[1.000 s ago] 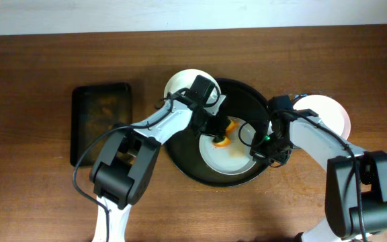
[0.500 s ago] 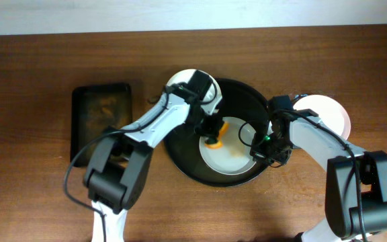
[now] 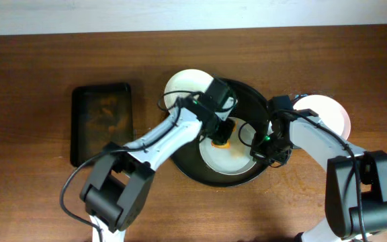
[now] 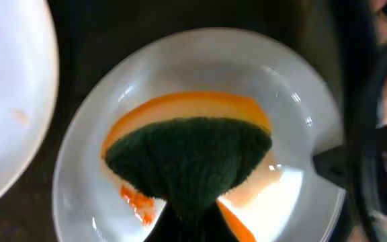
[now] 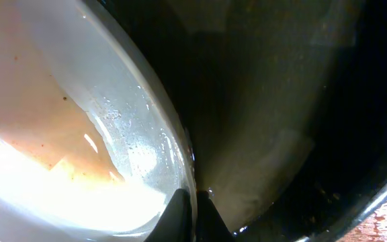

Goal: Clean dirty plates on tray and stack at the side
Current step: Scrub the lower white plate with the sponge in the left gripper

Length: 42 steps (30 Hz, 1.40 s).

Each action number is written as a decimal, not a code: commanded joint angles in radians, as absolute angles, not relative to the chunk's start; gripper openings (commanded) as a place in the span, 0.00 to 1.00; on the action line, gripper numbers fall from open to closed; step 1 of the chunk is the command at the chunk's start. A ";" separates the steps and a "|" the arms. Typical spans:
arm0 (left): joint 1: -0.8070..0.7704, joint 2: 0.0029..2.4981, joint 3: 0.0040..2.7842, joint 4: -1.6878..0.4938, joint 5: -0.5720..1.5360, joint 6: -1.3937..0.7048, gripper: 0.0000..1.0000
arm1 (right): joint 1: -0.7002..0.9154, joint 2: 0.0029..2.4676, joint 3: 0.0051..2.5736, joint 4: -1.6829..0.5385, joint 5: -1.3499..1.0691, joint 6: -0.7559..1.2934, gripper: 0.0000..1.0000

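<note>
Three plates show from overhead. A pale plate [image 3: 228,161] sits inside the black tray [image 3: 247,93], a white plate [image 3: 182,84] lies at the tray's upper-left edge, and another white plate [image 3: 329,111] rests on the worktop [image 3: 32,67] just right of the tray. Compared with a second ago, the left claw [image 3: 222,129] has swung rightward, further over the tray. It only nudged the sponge [image 3: 220,138] a bit across the pale plate, so it reads like a back-and-forth scrub stroke. The right claw [image 3: 257,151] hasn't budged from the plate's right rim. The small rectangular tray [image 3: 101,121] sits well off to the left.

Left wrist view: the left claw [image 4: 188,227] is clenched on the sponge [image 4: 190,158], green face up, orange face towards the pale plate [image 4: 200,70]. There are orange flecks at the sponge's lower left, so the sauce isn't gone yet. The white plate [image 4: 9,101] peeks in at the left.

Right wrist view: the right claw [image 5: 193,208] is pinched tight on the pale plate's [image 5: 59,121] rim, pinning it against the tray [image 5: 281,134] floor. A faint orange film shows on the glaze, so probably more wiping before any stacking.
</note>
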State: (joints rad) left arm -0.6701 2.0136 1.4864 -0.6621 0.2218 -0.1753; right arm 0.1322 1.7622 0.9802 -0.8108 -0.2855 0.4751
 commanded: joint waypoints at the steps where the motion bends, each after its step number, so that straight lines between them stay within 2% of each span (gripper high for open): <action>1: -0.696 1.982 1.400 -0.589 0.152 -0.167 0.00 | 0.137 1.791 0.944 -0.847 -0.168 0.460 0.04; 7: -0.708 1.982 1.300 -0.469 0.138 -0.167 0.00 | 0.137 1.791 0.944 -0.849 -0.168 0.460 0.04; 17: -0.724 1.982 1.287 -0.419 -0.270 -0.154 0.00 | 0.137 1.791 0.944 -0.849 -0.168 0.460 0.04; 23: -0.724 1.982 1.316 -0.404 -0.286 -0.155 0.00 | 0.137 1.791 0.944 -0.849 -0.168 0.460 0.04; 28: -0.724 1.982 1.317 -0.301 -0.289 -0.171 0.00 | 0.137 1.791 0.944 -0.849 -0.168 0.460 0.04; 33: -0.724 1.977 1.345 -0.247 -0.451 -0.169 0.00 | 0.137 1.791 0.944 -0.849 -0.168 0.460 0.04; 36: -0.725 1.925 1.382 -0.256 -0.408 -0.170 0.00 | 0.137 1.791 0.944 -0.849 -0.168 0.460 0.04; 39: -0.727 1.908 1.378 -0.333 -0.115 -0.170 0.00 | 0.137 1.791 0.944 -0.849 -0.168 0.460 0.04; 42: -0.727 1.975 1.370 -0.349 -0.009 -0.170 0.00 | 0.138 1.791 0.944 -0.853 -0.168 0.460 0.04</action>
